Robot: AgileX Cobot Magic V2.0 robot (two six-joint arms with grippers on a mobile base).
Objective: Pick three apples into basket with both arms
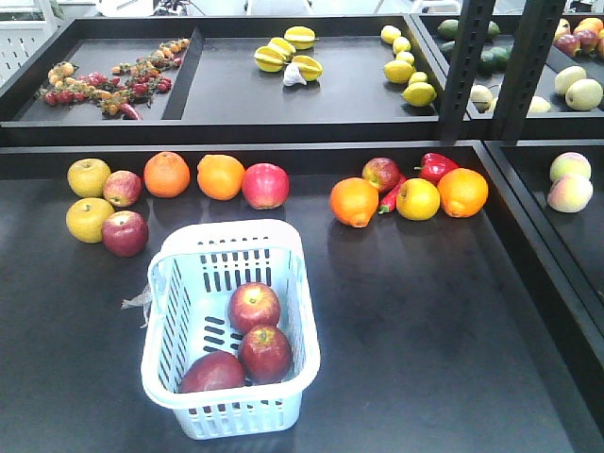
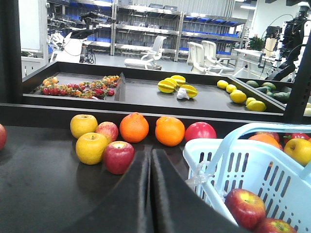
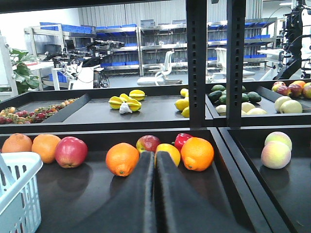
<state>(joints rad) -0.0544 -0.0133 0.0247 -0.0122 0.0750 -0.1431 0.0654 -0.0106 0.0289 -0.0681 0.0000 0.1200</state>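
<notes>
Both sets of jaws were pressed together with nothing between them: the left gripper (image 2: 150,194) showed its two black fingers meeting along a thin seam, and the right gripper (image 3: 155,194) looked the same in its own wrist view. Neither arm appeared in the front view, so both seemed drawn back from the work area.

The three apples (image 1: 253,307) (image 1: 265,352) (image 1: 212,373) lay inside the basket (image 1: 179,283), clustered toward its near end and touching one another, probably because they rolled together on the slotted floor. The basket stood on the dark table (image 1: 425,330), near its front left part, its long side running away from the camera. By this arrangement the task looked finished, which would explain the empty, shut jaws.

Beyond the basket, along the table's back edge, other fruit remained in a row: two yellow apples (image 1: 89,176) with two red ones on the left, then two oranges (image 1: 167,174) and a large red apple (image 1: 265,185). Further right sat another cluster of oranges, a yellow fruit, a small apple and red peppers (image 1: 436,166). These sat well apart from the basket, apparently as distractors.
</notes>
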